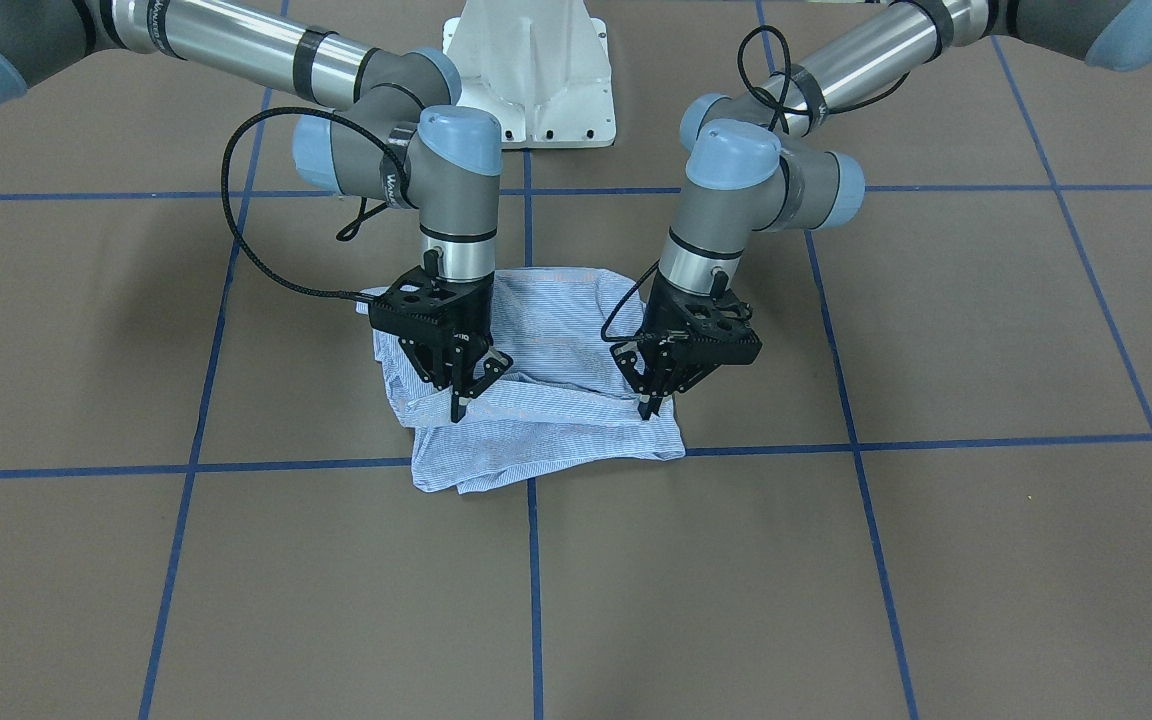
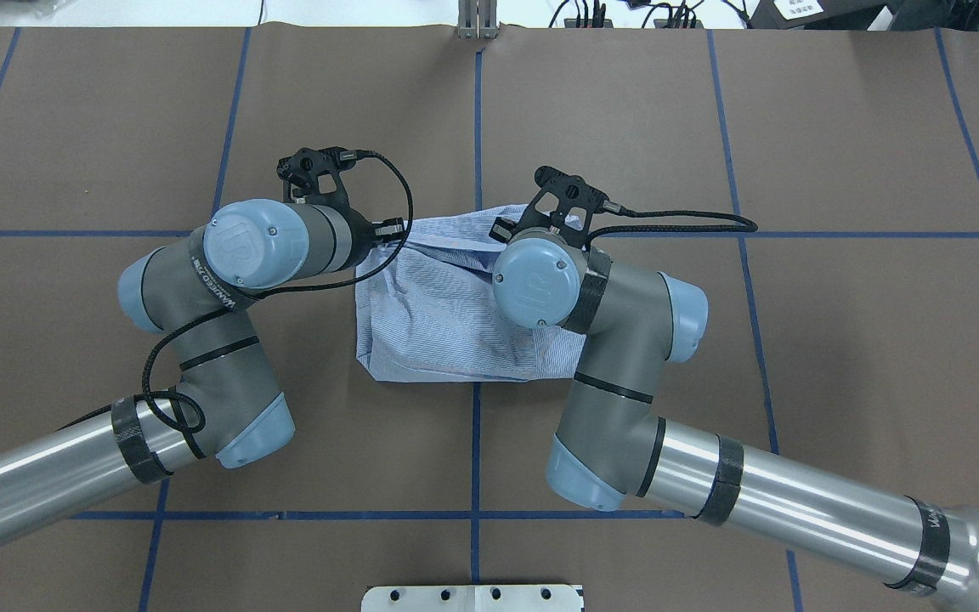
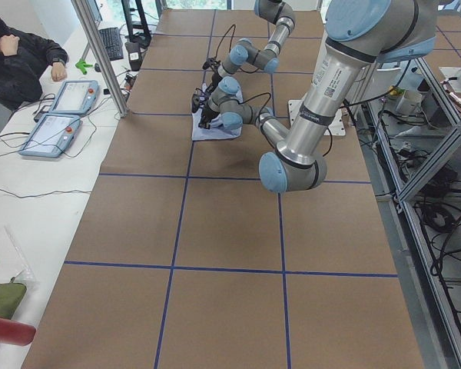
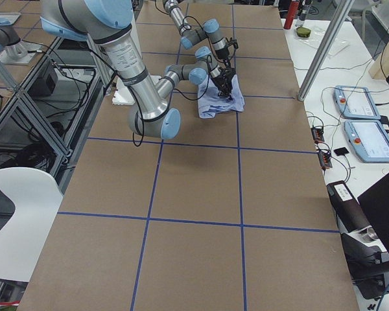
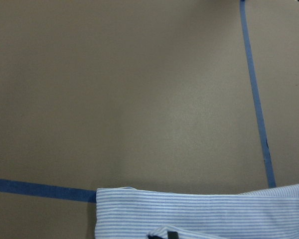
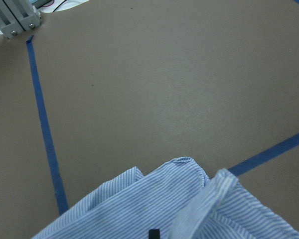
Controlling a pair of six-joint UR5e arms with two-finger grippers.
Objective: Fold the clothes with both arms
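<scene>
The light blue striped shirt (image 1: 556,400) lies folded into a small rumpled bundle at the table's middle, and it also shows from overhead (image 2: 438,314). My left gripper (image 1: 649,408) points down with its fingers closed on the shirt's upper layer near the far edge. My right gripper (image 1: 457,412) is closed on the same layer at the other side. From overhead both grippers show past their wrists. The left wrist view shows a flat striped edge (image 5: 204,214). The right wrist view shows bunched folds (image 6: 164,204).
The brown table (image 1: 936,560) carries a grid of blue tape lines (image 1: 534,560). The white pedestal base (image 1: 531,80) stands behind the shirt. An aluminium post (image 2: 478,21) stands at the far edge. A seated person (image 3: 19,54) and two teach pendants (image 3: 61,115) are on a side table.
</scene>
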